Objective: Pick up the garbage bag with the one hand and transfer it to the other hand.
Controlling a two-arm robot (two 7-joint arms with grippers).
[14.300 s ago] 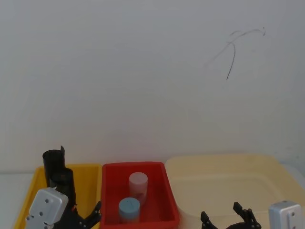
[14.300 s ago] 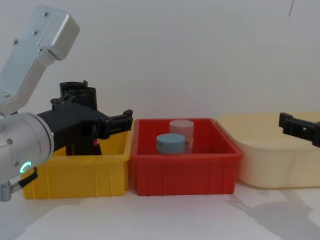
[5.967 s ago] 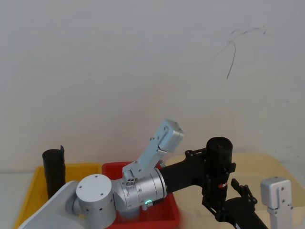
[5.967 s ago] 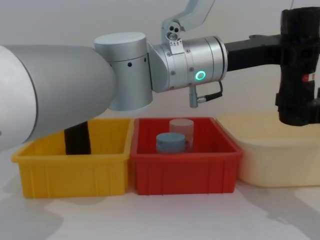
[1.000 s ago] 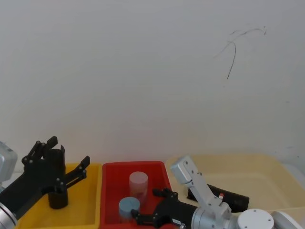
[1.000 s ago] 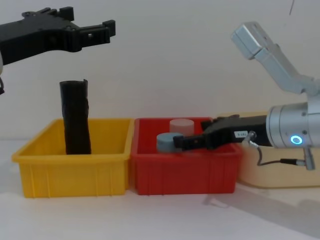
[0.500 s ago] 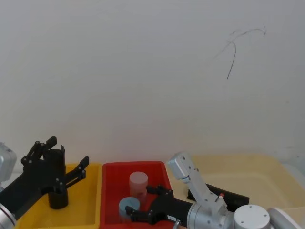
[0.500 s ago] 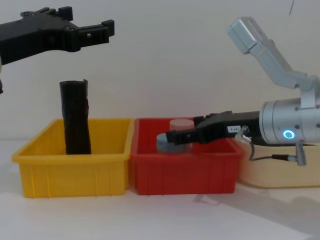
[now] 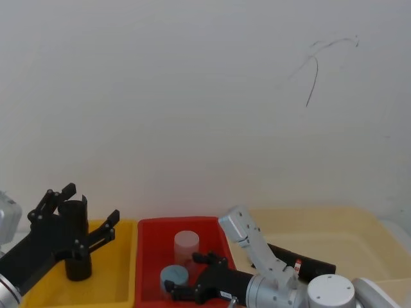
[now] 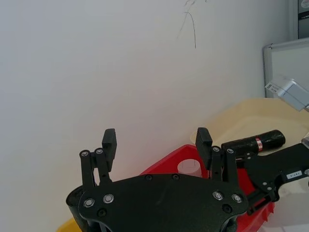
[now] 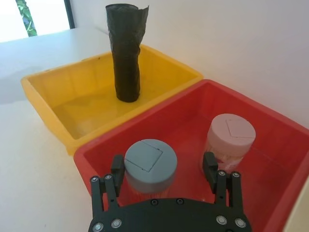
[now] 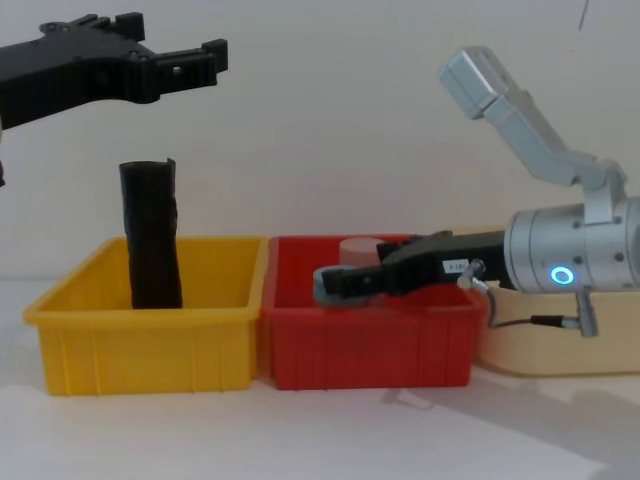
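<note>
The bag (image 9: 308, 264) is lying on its side in the beige tub (image 9: 302, 212) on the right, and no gripper is touching it. Its red-and-white sticker (image 10: 258, 143) is showing near one end, but I can't read anything on it.

The right gripper (image 9: 183, 273) is reaching low over the red bin (image 9: 145, 256) next door. Its fingers are spread wide, one on each side of the grey-lidded jar (image 11: 150, 164) and not squeezing it. A pink-lidded jar (image 11: 231, 135) is standing just behind. A ring light is glowing on the silver arm behind this gripper. A small white label (image 12: 455, 266) is sitting on the gripper's body, with print too small to read.

The left gripper (image 12: 172, 35) is hanging high above the yellow bin (image 12: 150, 345), fingers apart and holding nothing. A taller plain black roll (image 12: 152, 235) is standing upright in that bin.

With the bag loose in the tub, I'd say no grasp is going on just now. The right gripper seems busy with the grey-lidded jar. To carry on, the right gripper would need to go lower around that jar. The bag needs no further lift, as it has already been moved to the tub.
</note>
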